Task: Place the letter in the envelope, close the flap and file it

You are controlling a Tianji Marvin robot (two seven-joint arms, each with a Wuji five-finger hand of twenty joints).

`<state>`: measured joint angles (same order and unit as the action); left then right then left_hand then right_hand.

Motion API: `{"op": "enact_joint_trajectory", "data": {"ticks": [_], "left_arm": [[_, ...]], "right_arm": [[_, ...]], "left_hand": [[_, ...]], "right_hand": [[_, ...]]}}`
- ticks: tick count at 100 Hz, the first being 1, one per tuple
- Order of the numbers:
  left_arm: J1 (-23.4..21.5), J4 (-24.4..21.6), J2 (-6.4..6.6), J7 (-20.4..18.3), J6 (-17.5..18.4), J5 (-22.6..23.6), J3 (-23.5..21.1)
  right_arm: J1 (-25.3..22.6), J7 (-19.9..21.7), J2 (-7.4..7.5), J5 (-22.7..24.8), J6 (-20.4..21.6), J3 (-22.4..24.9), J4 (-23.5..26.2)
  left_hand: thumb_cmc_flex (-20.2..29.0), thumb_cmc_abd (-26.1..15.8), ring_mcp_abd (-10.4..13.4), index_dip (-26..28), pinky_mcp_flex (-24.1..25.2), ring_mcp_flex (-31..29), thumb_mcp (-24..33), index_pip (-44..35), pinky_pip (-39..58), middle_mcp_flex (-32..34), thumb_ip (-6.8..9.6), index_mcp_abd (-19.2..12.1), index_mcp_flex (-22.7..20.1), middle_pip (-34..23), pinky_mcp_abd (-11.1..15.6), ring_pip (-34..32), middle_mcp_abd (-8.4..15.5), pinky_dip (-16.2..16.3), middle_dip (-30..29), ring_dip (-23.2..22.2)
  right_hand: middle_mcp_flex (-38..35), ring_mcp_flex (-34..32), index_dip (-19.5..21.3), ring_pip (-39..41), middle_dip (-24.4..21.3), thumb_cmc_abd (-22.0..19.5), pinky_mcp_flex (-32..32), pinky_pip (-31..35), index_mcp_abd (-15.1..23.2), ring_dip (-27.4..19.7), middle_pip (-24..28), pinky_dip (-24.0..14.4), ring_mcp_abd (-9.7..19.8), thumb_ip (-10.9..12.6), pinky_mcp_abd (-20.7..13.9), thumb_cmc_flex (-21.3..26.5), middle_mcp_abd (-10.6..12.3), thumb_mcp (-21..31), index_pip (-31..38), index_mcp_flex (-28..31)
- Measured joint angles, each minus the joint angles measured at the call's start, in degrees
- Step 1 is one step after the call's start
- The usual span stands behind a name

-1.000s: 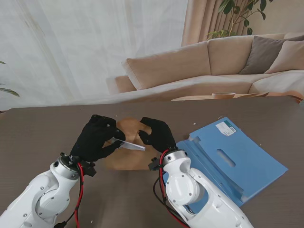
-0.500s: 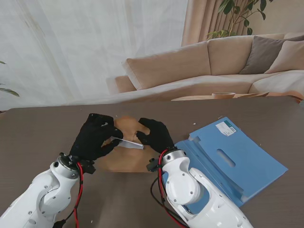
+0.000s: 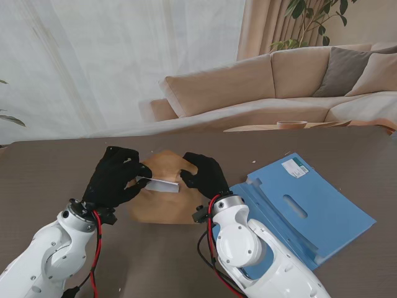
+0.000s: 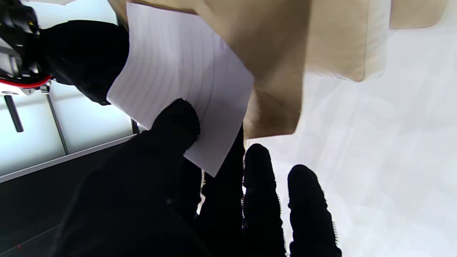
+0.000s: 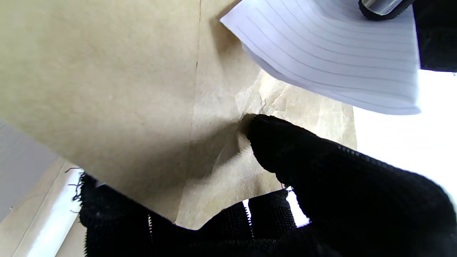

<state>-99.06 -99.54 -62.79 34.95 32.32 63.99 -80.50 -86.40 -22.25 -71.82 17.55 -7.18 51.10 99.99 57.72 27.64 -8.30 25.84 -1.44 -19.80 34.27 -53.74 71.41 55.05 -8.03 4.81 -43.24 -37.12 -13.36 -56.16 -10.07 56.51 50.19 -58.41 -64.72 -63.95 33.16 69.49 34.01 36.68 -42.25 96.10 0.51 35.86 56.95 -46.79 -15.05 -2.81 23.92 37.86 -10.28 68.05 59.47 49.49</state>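
One letter (image 3: pixel 157 184), one envelope (image 3: pixel 162 198) and one blue folder (image 3: pixel 304 208) are within view. The left hand (image 3: pixel 113 177) is pinching the lined letter between thumb and fingers; compared with a second ago it is sitting further left, the sheet drawn with it. The right hand (image 3: pixel 203 176) is gripping the brown envelope's mouth. The letter is hanging just above the envelope, between both hands.

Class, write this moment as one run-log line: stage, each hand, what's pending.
stage: insertion | left hand: holds lined white paper letter | right hand: grips brown paper envelope | pending: insert, close, file in blue plastic folder
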Motion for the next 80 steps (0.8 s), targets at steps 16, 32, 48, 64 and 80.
{"op": "enact_joint_trajectory", "data": {"ticks": [16,32,48,64,80], "left_arm": [[-0.9,-1.0,0.15,0.0,-4.4,0.4,-0.1],[-1.5,-1.6,0.14,-0.4,-5.0,0.1,-0.1],[-2.5,-3.0,0.19,-2.6,-5.5,0.0,-0.2],[-3.3,-3.8,0.46,-2.3,-5.7,1.4,-0.1],[-3.8,-4.4,0.64,-1.9,-7.0,1.9,0.5]], "right_arm": [[0.1,-0.1,-0.02,0.6,-0.2,-0.1,-0.1],[0.2,-0.2,-0.03,0.7,-0.3,-0.2,-0.2],[0.3,-0.5,-0.1,0.7,-0.4,-0.3,-0.3],[0.4,-0.7,-0.31,0.0,-0.6,-0.3,-0.4],[0.5,-0.7,-0.41,-0.8,-0.7,-0.4,-0.4]], "left_hand": [[0.0,0.9,-1.3,0.1,-1.3,-2.2,0.0,0.0,0.1,1.1,0.0,0.0,-0.2,-2.4,-1.6,-1.6,-0.1,0.1,-2.2,-0.9],[0.0,0.9,-1.9,1.3,-2.0,-3.9,0.1,-0.1,0.7,1.5,0.0,0.3,-0.2,-4.3,-2.5,-2.2,-0.7,0.1,-3.7,-1.4],[0.0,1.7,-2.0,1.4,-2.8,-5.0,0.7,-0.6,0.8,1.9,0.0,0.7,-0.4,-5.3,-3.1,-2.2,-0.7,0.1,-5.5,-1.5],[0.0,3.2,-2.2,1.4,-3.8,-5.8,0.7,-0.7,1.5,4.0,-0.24,0.7,-1.5,-5.3,-3.2,-2.2,-0.7,0.5,-6.5,-1.5],[0.0,4.4,-3.2,1.2,-4.7,-7.7,1.3,-0.7,2.7,4.8,-0.3,0.7,-1.7,-5.3,-3.9,-3.0,-0.8,1.5,-7.2,-1.5]], "right_hand": [[0.0,0.0,0.0,0.0,0.0,0.0,0.0,0.0,0.0,0.0,0.0,0.0,0.0,0.0,0.0,0.0,0.0,0.0,0.0,0.0],[0.0,0.0,0.0,0.0,0.0,0.0,0.0,0.0,0.0,0.0,0.0,0.0,0.0,0.0,0.0,0.0,0.0,0.0,0.0,0.0],[0.0,-0.6,0.0,0.1,0.0,0.0,-0.5,0.1,0.0,0.0,0.0,0.0,0.0,0.0,0.0,0.0,0.0,0.0,0.0,0.0],[-0.6,-0.6,0.0,0.1,0.0,0.7,-0.6,0.1,0.0,0.0,0.0,0.0,0.0,0.0,0.0,0.0,-0.1,0.5,0.4,0.0],[-0.6,-0.7,0.0,0.1,0.0,0.7,-0.8,0.6,0.0,0.0,0.0,0.0,0.0,0.0,0.0,0.0,-0.1,0.6,0.6,0.0]]}}
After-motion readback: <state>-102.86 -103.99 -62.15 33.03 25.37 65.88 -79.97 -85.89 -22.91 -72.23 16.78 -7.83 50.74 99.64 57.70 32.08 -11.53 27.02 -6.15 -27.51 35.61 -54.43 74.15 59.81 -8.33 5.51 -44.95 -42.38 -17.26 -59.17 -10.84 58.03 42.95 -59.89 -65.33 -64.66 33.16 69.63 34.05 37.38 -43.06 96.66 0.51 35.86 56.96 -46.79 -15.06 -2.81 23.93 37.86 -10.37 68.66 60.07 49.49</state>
